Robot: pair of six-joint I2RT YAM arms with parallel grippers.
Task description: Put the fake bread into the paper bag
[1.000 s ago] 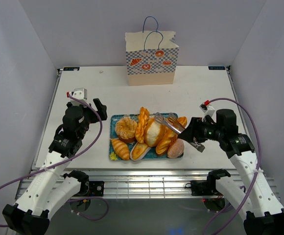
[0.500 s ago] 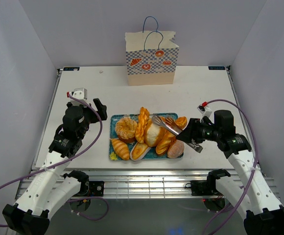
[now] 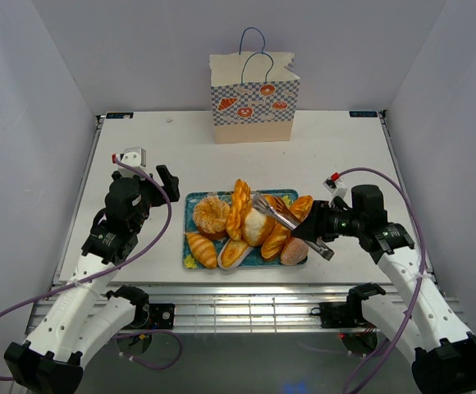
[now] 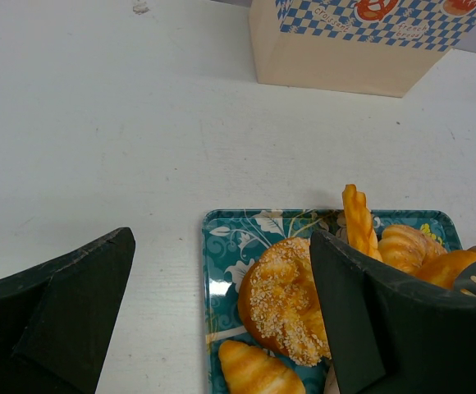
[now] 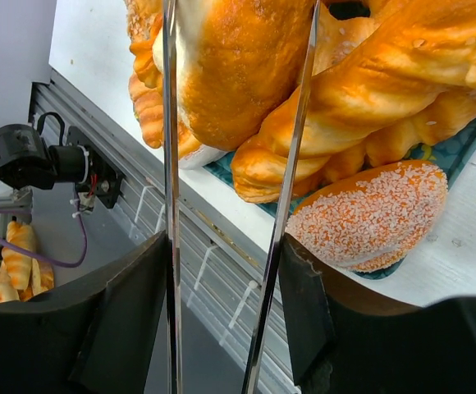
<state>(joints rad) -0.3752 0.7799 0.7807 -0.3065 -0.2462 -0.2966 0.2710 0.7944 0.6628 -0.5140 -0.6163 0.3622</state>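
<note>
The fake bread (image 3: pixel 246 222) is heaped on a teal floral tray (image 3: pixel 190 201) in mid-table. My right gripper (image 3: pixel 316 230) is shut on metal tongs (image 3: pixel 281 213) that reach left over the pile. In the right wrist view the two tong arms (image 5: pixel 291 180) straddle a pale golden bun (image 5: pixel 238 66), with a seeded bun (image 5: pixel 369 217) beside them. The paper bag (image 3: pixel 254 107) stands upright at the back. My left gripper (image 3: pixel 152 185) hangs open left of the tray. Its view shows a sugared round bun (image 4: pixel 287 295), a croissant (image 4: pixel 254 369) and a twisted loaf (image 4: pixel 357 217).
The tray lies close to the table's front edge (image 3: pixel 246 283), with metal rails just below it. White walls enclose the table on three sides. Bare tabletop (image 3: pixel 320 156) lies between the tray and the bag.
My right arm has pushed the tongs further left over the tray, and the tong arms have drawn in a little around the bun. The left arm has not moved.
</note>
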